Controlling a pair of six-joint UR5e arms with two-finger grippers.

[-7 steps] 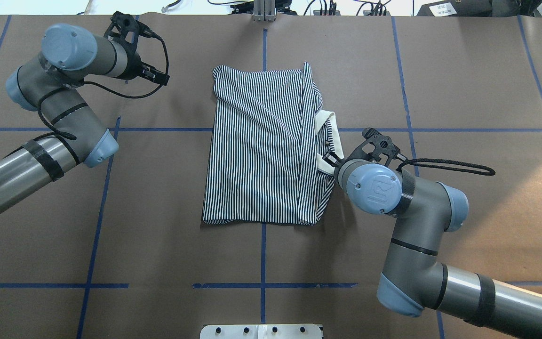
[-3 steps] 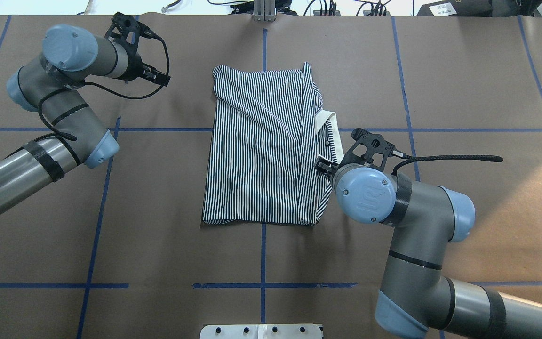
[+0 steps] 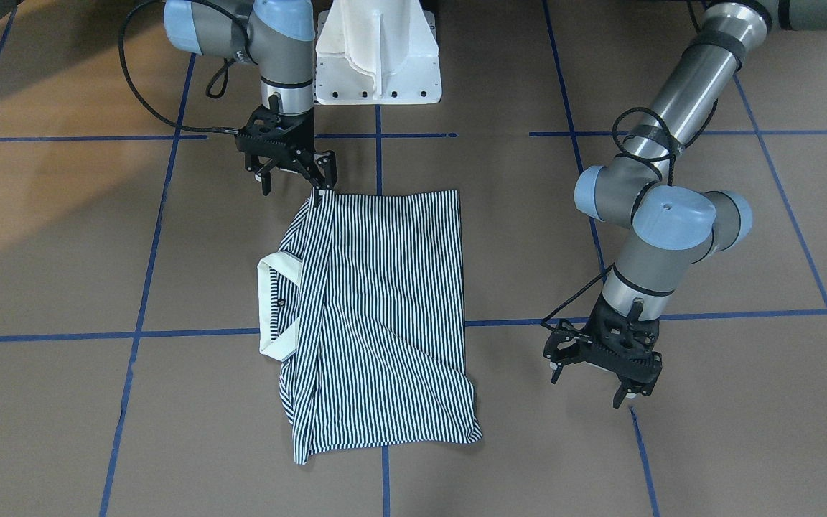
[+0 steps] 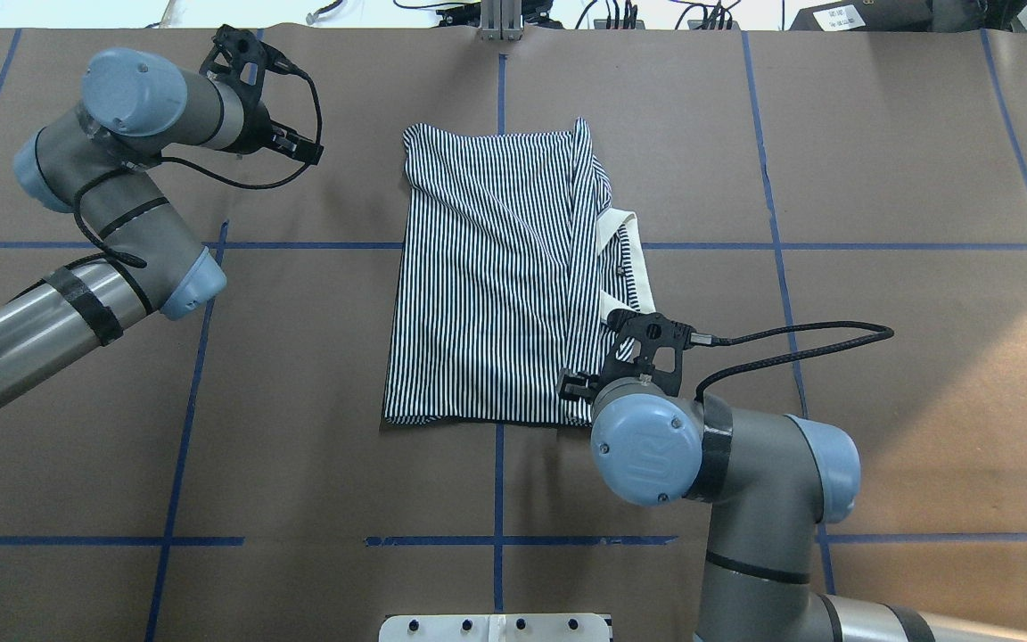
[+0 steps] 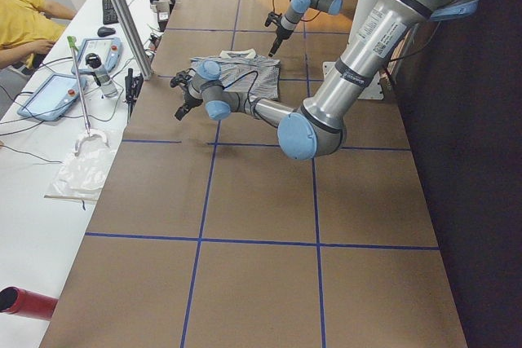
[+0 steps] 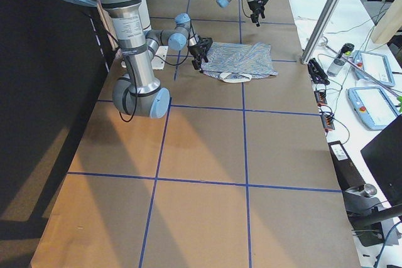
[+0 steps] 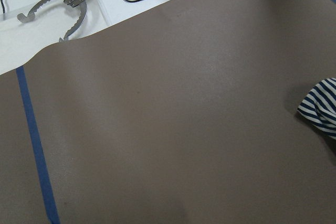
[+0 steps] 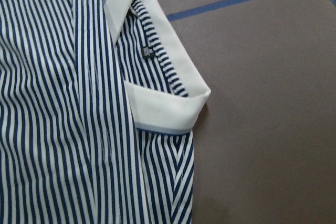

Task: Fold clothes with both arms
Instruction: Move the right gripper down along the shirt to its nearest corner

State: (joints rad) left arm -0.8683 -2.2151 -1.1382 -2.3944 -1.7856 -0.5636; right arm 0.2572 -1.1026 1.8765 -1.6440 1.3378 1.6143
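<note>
- Folded polo shirt [image 4: 496, 285] lies in the middle of the tabletop [image 4: 879, 178], cream collar [image 4: 643, 276] jutting toward robot's right
- Right tool [image 3: 295, 185] spread wide at shirt's near-right corner, white pedestal base [image 3: 377, 64] behind
- Left tool [image 3: 591, 391] wide, well apart from shirt's left edge

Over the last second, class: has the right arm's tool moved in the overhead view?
Yes. The right tool slid down the view, toward the robot, from beside the cream collar to the striped polo shirt's near right corner.
</note>
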